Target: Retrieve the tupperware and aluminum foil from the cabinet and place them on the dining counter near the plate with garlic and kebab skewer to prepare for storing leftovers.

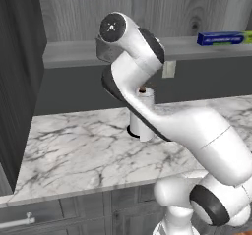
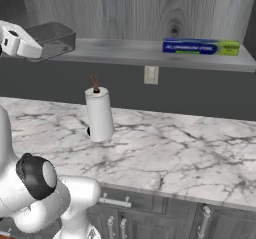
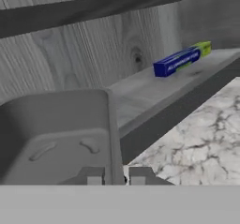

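Up on the cabinet shelf (image 2: 130, 50) sits the tupperware (image 2: 52, 39), a grey translucent tub at the shelf's left end, right at the front lip. The right base view gives the clean look at it, with the white wrist pressed in against its left side. From the left base view the tub (image 1: 106, 52) is mostly masked by the arm's upper joint, just a grey corner peeking out below it.

The hand view is in tight: the tub (image 3: 56, 134) looms large across the left half, and the claw (image 3: 116, 177) shows two small tips at the bottom, close together with only a thin gap, touching or just beside the tub's right edge. Whether they actually pinch the wall, I cannot tell.

Well along the shelf to the right lies the aluminum foil (image 2: 200, 47), a blue box with a green end, flat and lengthwise set back from the front edge; the hand view catches it (image 3: 182, 59) far down the shelf, well apart from the tub. Bare shelf runs between the two.

Below, the marble table (image 2: 165, 153) carries a paper towel roll (image 2: 99, 114) standing upright, with open marble on every side. An outlet (image 2: 151, 74) sits on the dark back wall under the shelf.
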